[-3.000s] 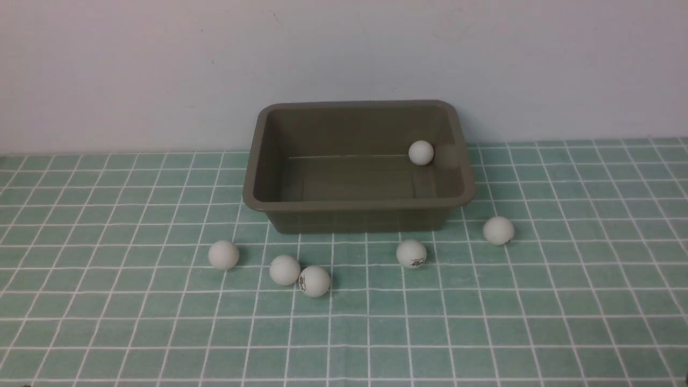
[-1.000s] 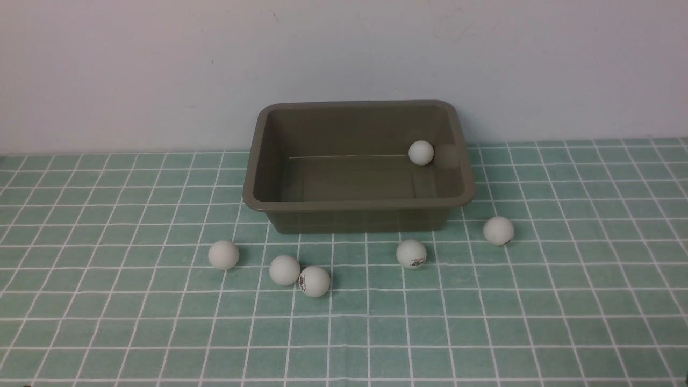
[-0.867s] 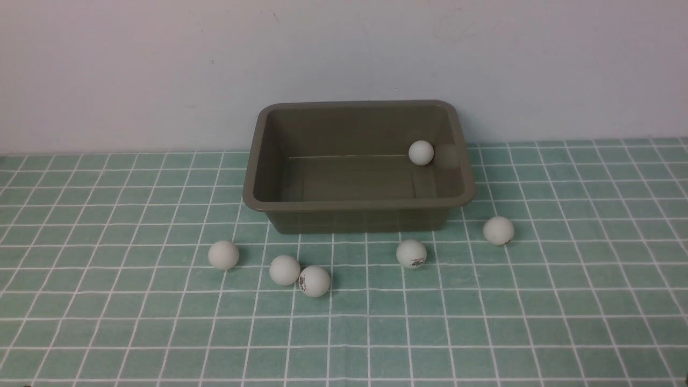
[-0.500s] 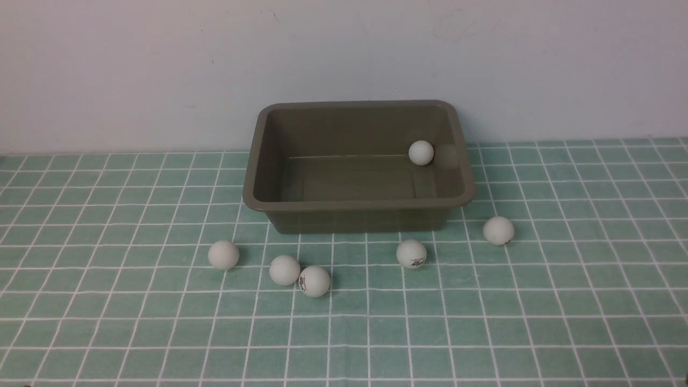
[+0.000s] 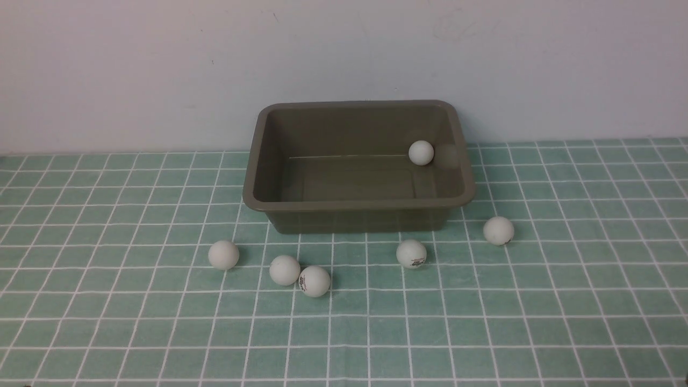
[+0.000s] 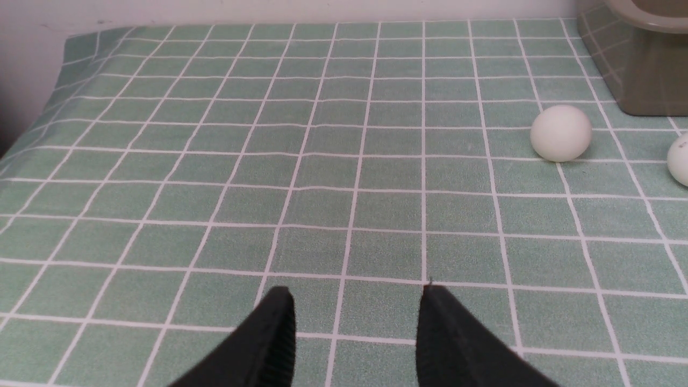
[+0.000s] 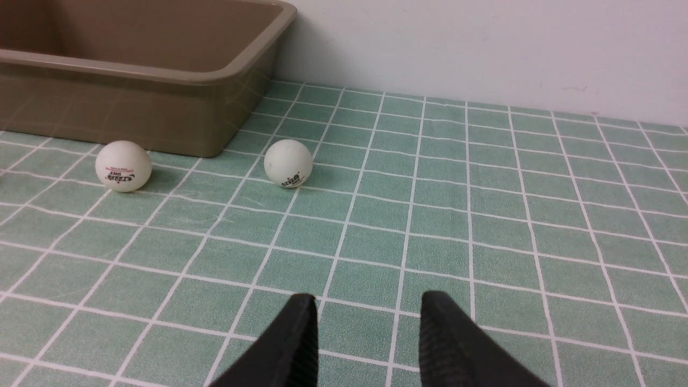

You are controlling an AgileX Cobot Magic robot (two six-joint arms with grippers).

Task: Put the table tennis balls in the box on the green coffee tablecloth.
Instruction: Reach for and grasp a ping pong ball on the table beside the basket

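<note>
- One ball (image 5: 421,152) in box (image 5: 357,204), far right corner
- Five balls (image 5: 285,270) loose on tablecloth (image 5: 107,322) in front of box, not yet moved
- Both empty: left gripper (image 6: 356,293), right gripper (image 7: 367,298), jaws narrowly parted

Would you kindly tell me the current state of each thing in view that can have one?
box: upright on the tablecloth, holding one ball.
ball inside: resting by the box's far right corner.
five other balls: loose on the tablecloth, in front of the box.
tablecloth: spread flat.
left gripper: open, empty.
right gripper: open, empty.
</note>
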